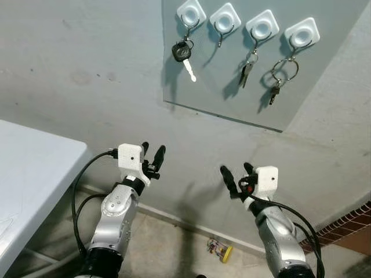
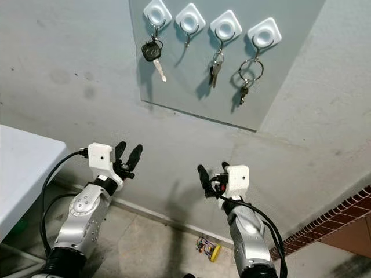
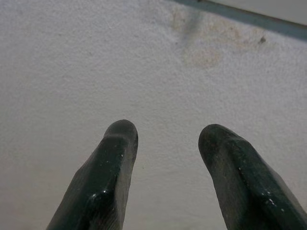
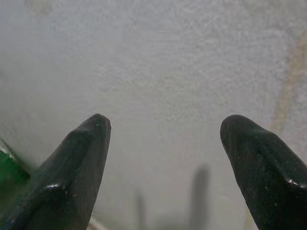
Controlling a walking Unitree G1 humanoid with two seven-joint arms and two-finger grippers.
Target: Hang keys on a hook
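Wall-mounted hooks [image 1: 226, 20] hold keys [image 1: 184, 57] well above both empty, spread grippers [image 1: 152, 155] [image 1: 237, 172].

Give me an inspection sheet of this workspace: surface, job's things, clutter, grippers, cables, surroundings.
Surface: grey panel on the wall, carrying four white hooks.
Job's things: black-headed key on the first hook; second hook bare; small keys on the third hook; ring of keys on the fourth.
Clutter: small colourful object on the floor.
Grippers: left gripper and right gripper both raised towards the wall, open, holding nothing.
Cables: black cables along both arms.
Surroundings: white table at the robot's left; brick edging at right.
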